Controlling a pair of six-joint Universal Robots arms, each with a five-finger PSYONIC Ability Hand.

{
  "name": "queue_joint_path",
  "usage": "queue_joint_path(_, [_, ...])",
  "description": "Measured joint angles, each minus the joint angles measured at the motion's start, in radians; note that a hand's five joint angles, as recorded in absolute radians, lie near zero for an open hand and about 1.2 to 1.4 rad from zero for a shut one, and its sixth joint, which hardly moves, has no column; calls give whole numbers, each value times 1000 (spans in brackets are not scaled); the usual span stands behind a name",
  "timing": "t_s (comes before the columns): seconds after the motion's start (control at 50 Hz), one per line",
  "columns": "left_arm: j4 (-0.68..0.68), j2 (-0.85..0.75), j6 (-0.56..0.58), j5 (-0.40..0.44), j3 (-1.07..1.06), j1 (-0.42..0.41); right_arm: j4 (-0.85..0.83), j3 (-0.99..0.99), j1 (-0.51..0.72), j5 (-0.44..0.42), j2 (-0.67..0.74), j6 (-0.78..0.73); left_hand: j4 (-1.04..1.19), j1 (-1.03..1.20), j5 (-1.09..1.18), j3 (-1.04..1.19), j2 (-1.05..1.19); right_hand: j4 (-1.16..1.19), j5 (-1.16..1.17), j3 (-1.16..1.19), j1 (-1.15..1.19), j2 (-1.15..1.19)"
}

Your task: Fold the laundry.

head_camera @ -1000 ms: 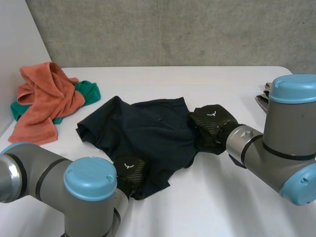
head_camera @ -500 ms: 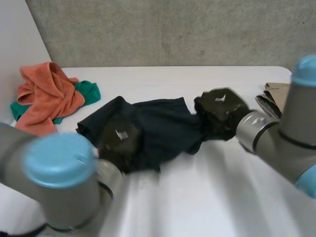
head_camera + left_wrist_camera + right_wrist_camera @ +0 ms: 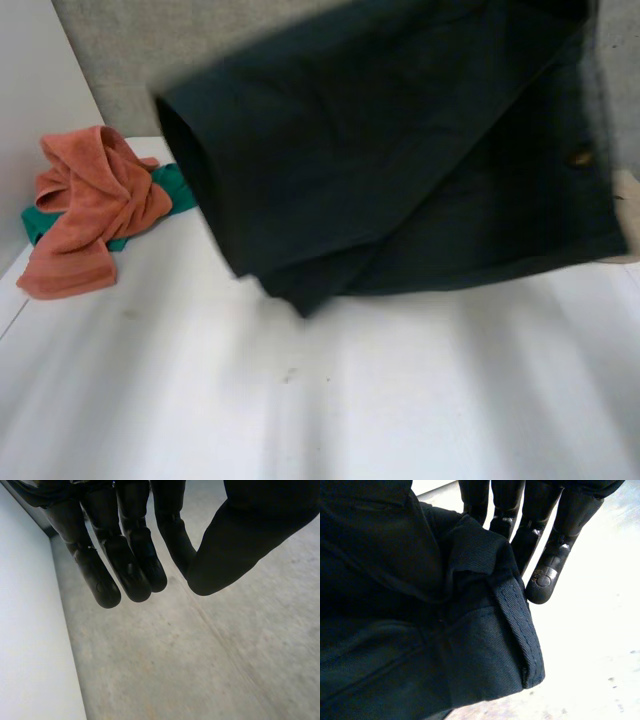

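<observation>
Now the dark garment (image 3: pixel 400 150) hangs above the surface (image 3: pixel 380 400), its long axis across the upper frame. Your right hand (image 3: pixel 540 530) pinches its hemmed edge; whether your left hand (image 3: pixel 125 555) grips it cannot be told.

A white table (image 3: pixel 400 400) spans the lower half of the frame, bare across its middle apart from one small dark speck (image 3: pixel 288 375). A grey concrete wall (image 3: pixel 100 50) rises behind it at upper left, meeting a plain white panel (image 3: pixel 30 100) along the left edge. A pale beige patch (image 3: pixel 630 210) shows at the right edge, too little to identify.
</observation>
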Motion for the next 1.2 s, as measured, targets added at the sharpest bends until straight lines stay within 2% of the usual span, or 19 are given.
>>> queue_joint_path(0.12, [2, -72, -1, 2, 58, 12, -30, 2, -1, 0, 13, 23, 0, 0, 0, 0, 0, 0, 0, 0, 5, 0])
queue_joint_path(0.22, [6, -177, -11, 6, 38, 6, 0, 12, -2, 4, 93, 33, 0, 0, 0, 0, 0, 0, 0, 0, 5, 0])
queue_joint_path(0.28, [6, -249, -36, 7, -7, -14, 25, 18, 2, 7, 146, 32, -161, -150, -146, -156, -178, 0, 0, 0, 5, 0])
queue_joint_path(0.34, [3, -338, -81, 6, -71, -55, 48, 29, 6, 13, 191, 29, -591, -552, -567, -576, -584, 0, 0, 0, 5, 0])
queue_joint_path(0.44, [-11, -450, -147, 5, -147, -117, 64, 55, 11, 25, 218, 26, -716, -642, -693, -694, -702, 0, 0, 0, 5, 0])
queue_joint_path(0.58, [-37, -535, -211, 6, -189, -143, 64, 75, 39, 35, 253, 25, -765, -668, -744, -743, -748, 0, 0, 0, 5, 0])
queue_joint_path(0.84, [-122, -591, -364, 18, -191, -91, 31, 11, 201, 89, 412, 25, -765, -670, -744, -744, -749, 7, 0, 0, 5, 0])
queue_joint_path(1.04, [-197, -629, -500, 166, -261, -69, -21, -32, 275, 168, 432, 25, -765, -670, -744, -744, -749, 8, 0, 0, 5, 0])
queue_joint_path(1.2, [-171, -731, -517, 202, -218, -89, -12, 5, 286, 177, 353, 32, -765, -670, -744, -744, -749, 8, 0, 0, 5, 0])
